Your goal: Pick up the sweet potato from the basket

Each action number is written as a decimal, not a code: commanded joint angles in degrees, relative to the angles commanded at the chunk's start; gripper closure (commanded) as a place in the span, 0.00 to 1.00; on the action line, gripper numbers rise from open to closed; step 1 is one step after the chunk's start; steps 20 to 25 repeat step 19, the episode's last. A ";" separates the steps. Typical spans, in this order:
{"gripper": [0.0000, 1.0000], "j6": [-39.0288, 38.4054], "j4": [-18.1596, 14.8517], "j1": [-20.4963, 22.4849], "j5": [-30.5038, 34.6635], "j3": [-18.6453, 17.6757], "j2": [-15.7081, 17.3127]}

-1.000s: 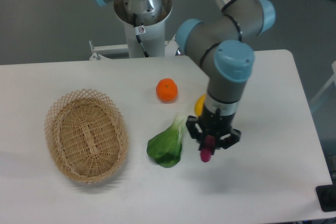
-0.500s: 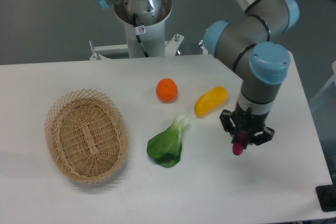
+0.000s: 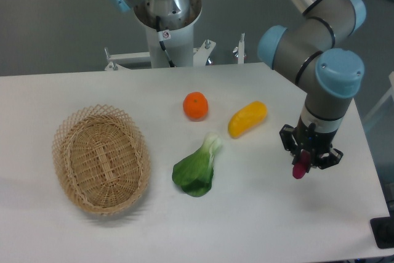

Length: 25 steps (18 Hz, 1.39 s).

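- Fingers [image 3: 304,153] of my gripper [image 3: 301,165] are clamped on the sweet potato [image 3: 300,170]; only its lower magenta end shows below them.
- Sweet potato location: in my grip, over the right part of the table [image 3: 74,232], well apart from the basket [image 3: 101,158] on the far left. Nothing shows inside the basket.
- The tip does not touch the table surface but hangs well above it.
- Key relation: the potato's long axis runs roughly up-and-down, in line with my wrist, with the tapered end pointing down between the fingers. It lies directly under my fingertips, no offset to either side.
- Judgement: the pick itself looks done. Any coming move depends on the grip holding along that vertical axis, since a smooth tapered tuber could slide downward out of the clamp.
- Neighbours: yellow fruit [image 3: 247,119] to my left and further back, orange [image 3: 196,105] beyond it, leafy green [image 3: 198,169] nearer the middle. None touches the gripper.
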 joint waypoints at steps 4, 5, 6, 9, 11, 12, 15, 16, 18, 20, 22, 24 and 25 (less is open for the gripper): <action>0.95 2.28 -0.09 0.00 1.31 1.41 -1.14; 0.95 3.08 -0.09 0.00 2.01 1.41 -1.14; 0.95 4.13 -0.17 0.00 2.46 1.41 -1.14; 0.95 5.37 -0.18 0.00 3.60 1.15 -1.14; 0.95 5.54 -0.18 0.00 4.83 0.88 -1.23; 0.95 5.54 -0.18 -0.08 5.01 0.79 -1.23; 0.95 5.46 -0.18 -0.17 5.01 0.44 -1.14; 0.95 5.46 -0.18 -0.17 5.10 0.44 -1.14; 0.95 5.46 -0.18 -0.17 5.10 0.35 -1.14; 0.95 5.46 -0.18 -0.26 5.10 0.35 -1.14; 0.95 5.46 -0.18 -0.26 5.10 0.35 -1.14; 0.95 5.46 -0.18 -0.26 5.10 0.35 -1.14; 0.95 5.46 -0.18 -0.26 5.10 0.35 -1.14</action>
